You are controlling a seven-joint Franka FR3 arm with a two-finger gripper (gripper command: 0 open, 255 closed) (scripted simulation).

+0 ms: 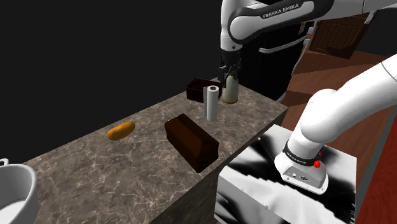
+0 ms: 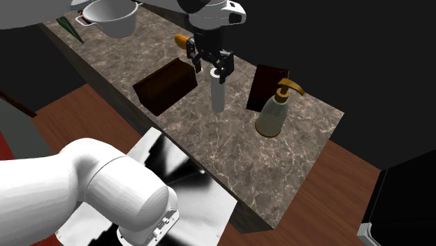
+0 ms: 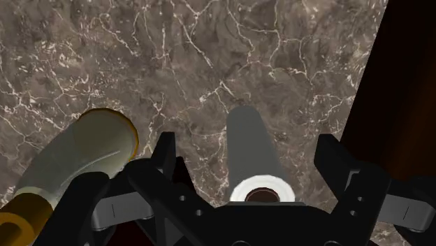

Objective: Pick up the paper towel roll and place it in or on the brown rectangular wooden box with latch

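Observation:
The paper towel roll (image 1: 210, 104) is a plain grey cylinder standing upright on the marble counter (image 1: 127, 162). My gripper (image 2: 212, 67) hangs open just above the roll (image 2: 218, 92). In the wrist view the roll's top (image 3: 255, 150) lies between the fingers (image 3: 165, 155), which stand apart and do not touch it. A long dark brown box (image 1: 191, 143) lies shut on the counter on the near side of the roll, also seen as the box (image 2: 166, 85). A smaller dark brown box (image 1: 199, 88) sits behind the roll. No latch shows on either.
A soap pump bottle (image 1: 229, 89) stands close beside the roll, and the bottle (image 3: 77, 164) lies just outside one finger. An orange loaf-like object (image 1: 120, 130) lies further along the counter. A white pot (image 2: 112, 15) stands at the far end. Black area beyond the counter.

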